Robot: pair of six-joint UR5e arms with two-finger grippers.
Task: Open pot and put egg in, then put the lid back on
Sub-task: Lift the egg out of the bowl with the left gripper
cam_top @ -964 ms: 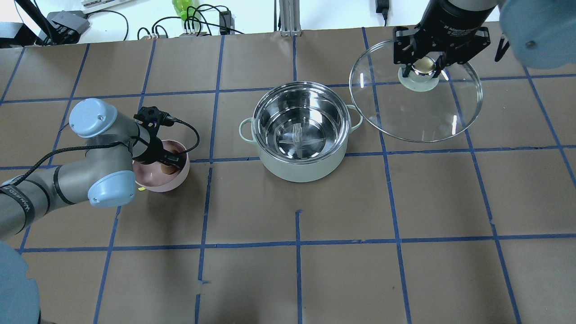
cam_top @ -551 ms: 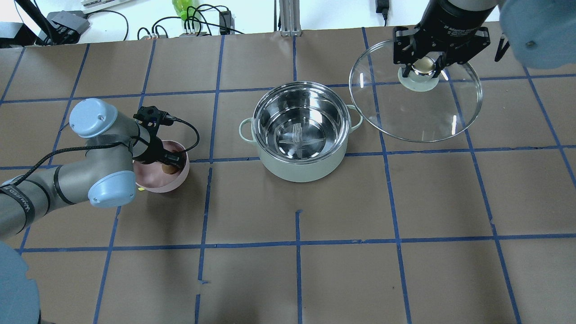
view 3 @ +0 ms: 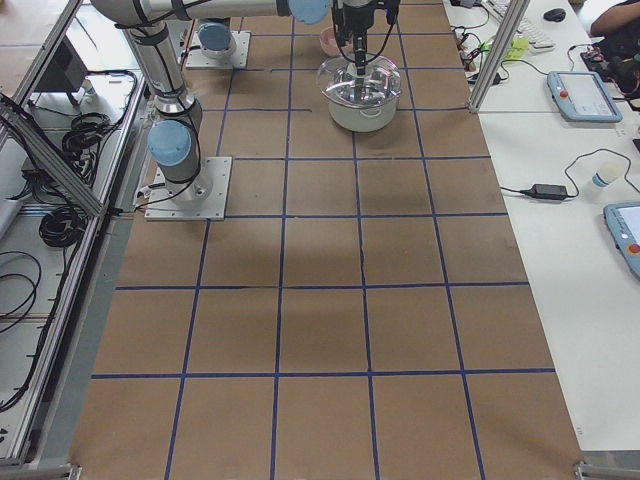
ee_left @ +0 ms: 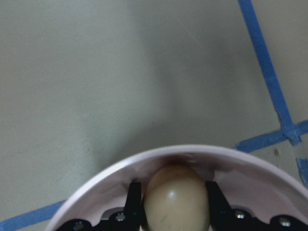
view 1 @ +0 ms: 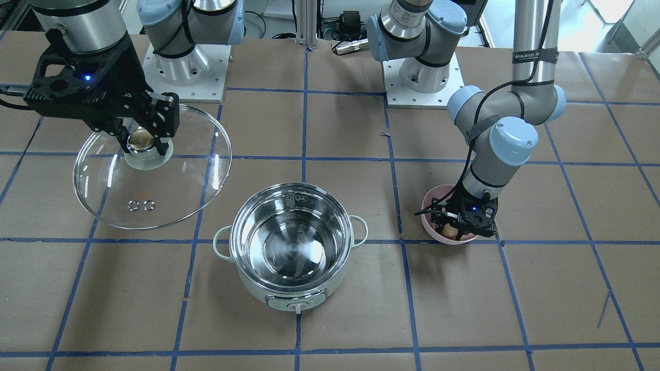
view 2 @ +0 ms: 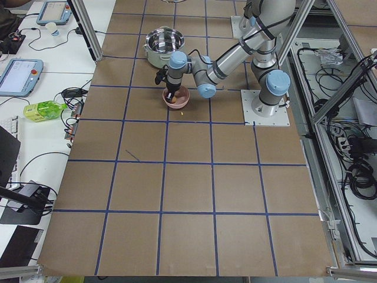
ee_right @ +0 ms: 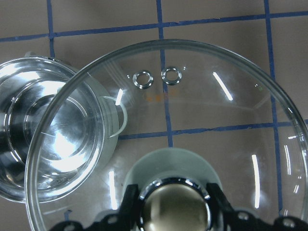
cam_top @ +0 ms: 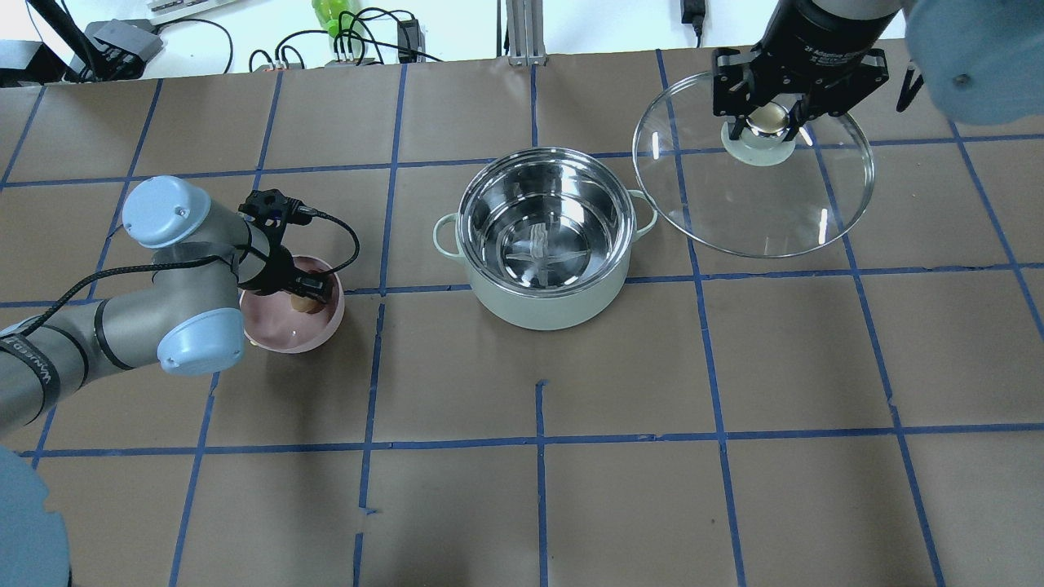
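The pot (cam_top: 555,308) stands open at the table's middle, its steel inside bare; it also shows in the front view (view 1: 242,281). My right gripper (cam_top: 767,122) is shut on the cream knob of the glass lid (cam_top: 758,196) and holds the lid off to the pot's side, slightly overlapping its handle. The lid's glass fills the right wrist view (ee_right: 202,115). My left gripper (cam_top: 303,298) reaches into a pink bowl (cam_top: 285,336) and is shut on the tan egg (ee_left: 175,202), which sits between both fingers at about rim height.
Blue tape lines grid the brown table cover. Cables and a green bottle (cam_top: 330,15) lie beyond the far edge. The pink bowl (view 1: 432,233) sits about one tile from the pot, on my left.
My left gripper has closed a little further, onto the egg in the bowl. The right gripper and lid have held still.
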